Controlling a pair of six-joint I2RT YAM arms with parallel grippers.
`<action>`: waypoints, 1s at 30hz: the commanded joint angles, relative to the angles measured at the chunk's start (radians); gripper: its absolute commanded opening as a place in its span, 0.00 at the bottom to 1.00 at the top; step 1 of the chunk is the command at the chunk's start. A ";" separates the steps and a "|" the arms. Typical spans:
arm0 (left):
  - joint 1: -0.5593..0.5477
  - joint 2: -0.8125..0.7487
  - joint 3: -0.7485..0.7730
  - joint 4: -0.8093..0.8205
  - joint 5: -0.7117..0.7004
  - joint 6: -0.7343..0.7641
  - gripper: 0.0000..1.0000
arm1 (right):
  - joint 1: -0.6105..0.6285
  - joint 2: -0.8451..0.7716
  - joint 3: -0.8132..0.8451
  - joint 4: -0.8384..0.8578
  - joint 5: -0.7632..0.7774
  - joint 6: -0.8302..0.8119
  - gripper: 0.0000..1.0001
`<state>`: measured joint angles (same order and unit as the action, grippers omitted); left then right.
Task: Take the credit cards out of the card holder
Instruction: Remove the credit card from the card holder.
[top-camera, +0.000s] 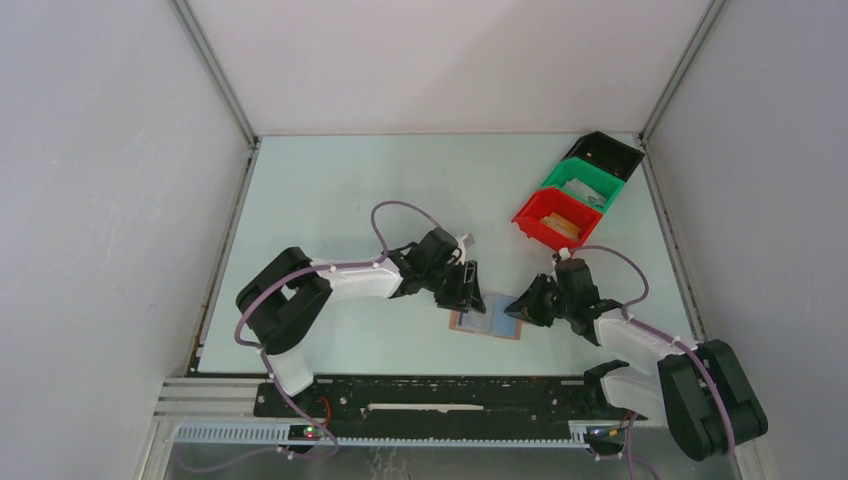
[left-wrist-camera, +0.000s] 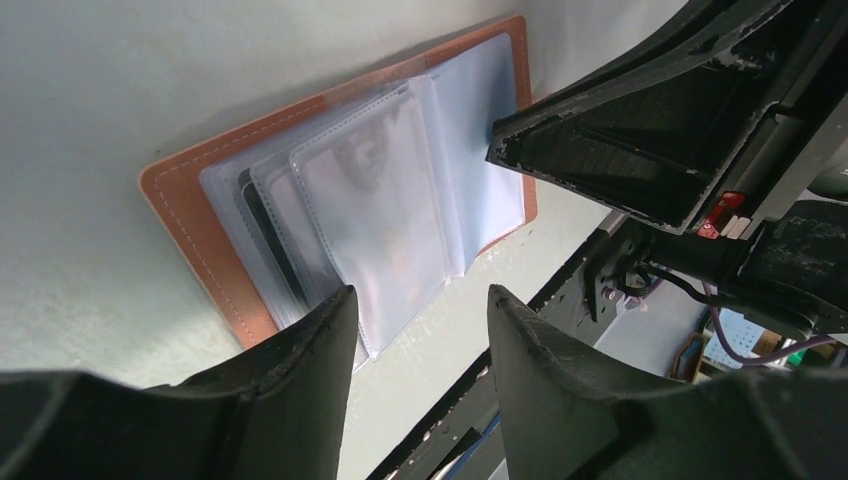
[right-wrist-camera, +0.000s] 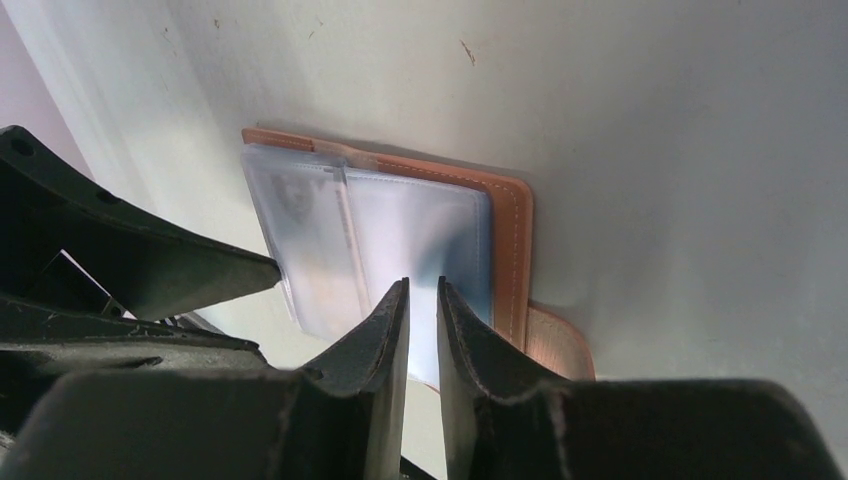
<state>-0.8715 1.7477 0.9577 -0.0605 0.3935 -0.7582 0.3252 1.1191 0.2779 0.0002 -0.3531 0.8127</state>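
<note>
Left tool wide over open card holder; right tool narrow, grip unclear. Credit cards inside; next: pinch card edge, slide out.

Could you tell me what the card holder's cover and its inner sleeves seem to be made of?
Cover: looks like tan leather or faux leather, matte, with pale stitching along the edge. Sleeves: clear, glossy plastic film, judging by sheen and see-through layers.
</note>
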 joint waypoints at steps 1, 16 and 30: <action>-0.023 -0.017 0.078 0.088 0.079 -0.018 0.55 | 0.006 0.026 -0.032 -0.014 0.024 -0.004 0.25; -0.031 -0.009 0.116 0.120 0.155 -0.037 0.55 | 0.008 0.009 -0.031 -0.022 0.019 0.008 0.24; -0.028 -0.027 0.101 -0.085 -0.118 0.005 0.58 | -0.032 -0.277 0.011 -0.305 0.143 -0.041 0.27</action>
<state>-0.8982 1.7447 1.0245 -0.1093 0.3477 -0.7765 0.3183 0.8471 0.2676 -0.2264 -0.2581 0.8062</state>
